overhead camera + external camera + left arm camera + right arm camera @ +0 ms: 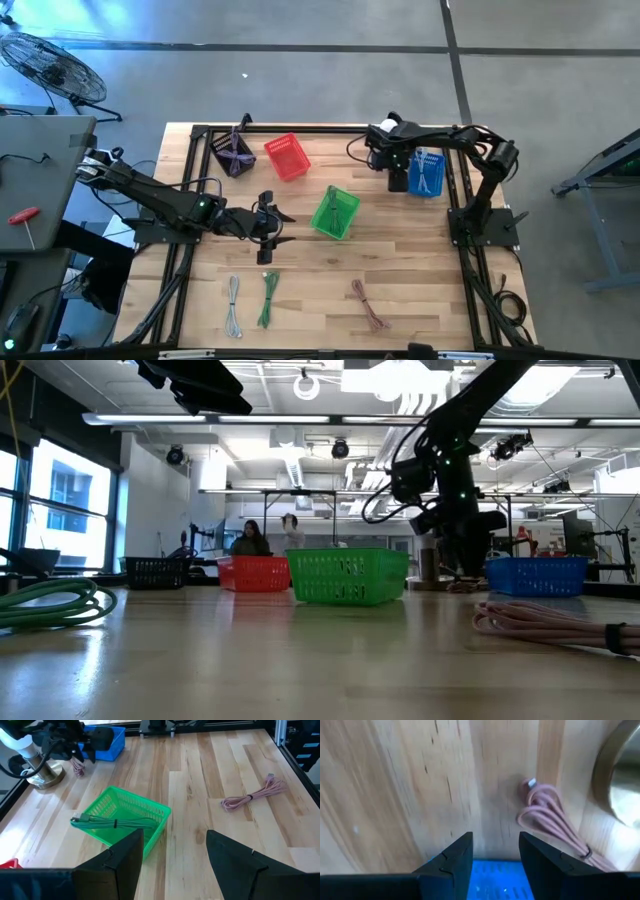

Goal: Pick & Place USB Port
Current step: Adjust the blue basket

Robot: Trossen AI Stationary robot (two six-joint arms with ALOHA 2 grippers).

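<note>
Four small baskets stand on the wooden table: black, red, green and blue. The green basket holds a coiled green cable. My right gripper is open and hovers low just left of the blue basket, next to a pink cable bundle lying on the table beside a brass base. My left gripper is open above bare table, left of the green basket. Grey, green and pink cables lie near the front edge.
The black basket holds a purple cable, and a pale cable lies in the blue basket. A black frame borders the table. In the low view people sit far behind the baskets. Bare wood lies between the green basket and the front cables.
</note>
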